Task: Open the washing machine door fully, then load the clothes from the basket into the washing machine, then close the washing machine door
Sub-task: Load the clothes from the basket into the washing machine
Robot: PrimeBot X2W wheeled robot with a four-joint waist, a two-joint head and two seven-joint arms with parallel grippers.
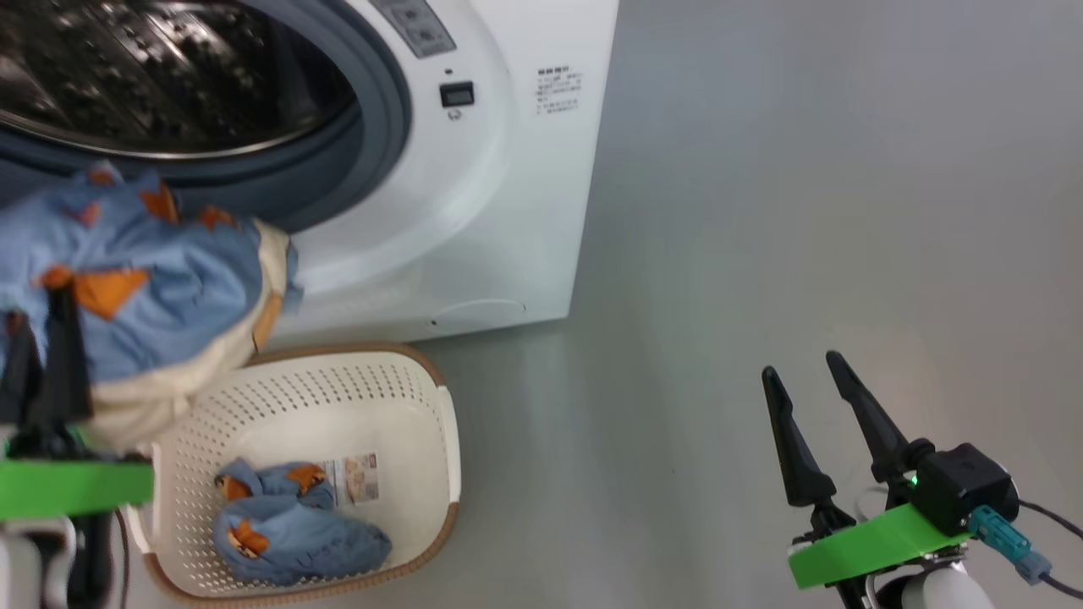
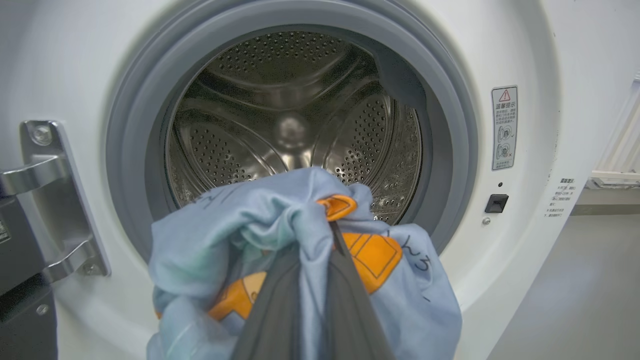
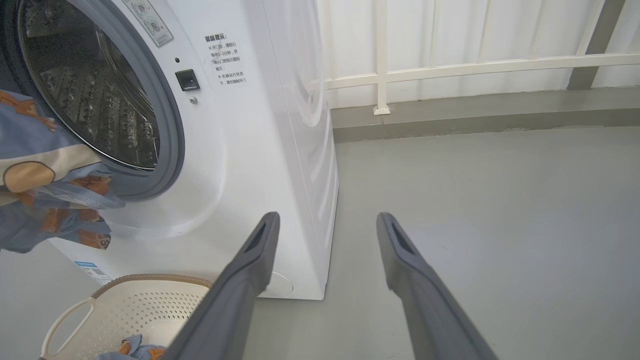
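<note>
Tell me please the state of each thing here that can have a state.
door, open.
drum, empty as far as seen.
held garment, gripped, hanging before the drum.
basket, on floor, holds loose clothes.
left gripper, shut on held garment.
right gripper, open, empty.

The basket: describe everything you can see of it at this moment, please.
The basket is a rounded-rectangular tub of cream perforated plastic with a brown woven-look rim and a white loop handle at its side. It stands upright on the grey floor, just in front of the washing machine; whether the two touch is unclear. A printed sticker lies on its bottom, beside one crumpled light-blue garment with orange prints. Otherwise it looks empty.
</note>
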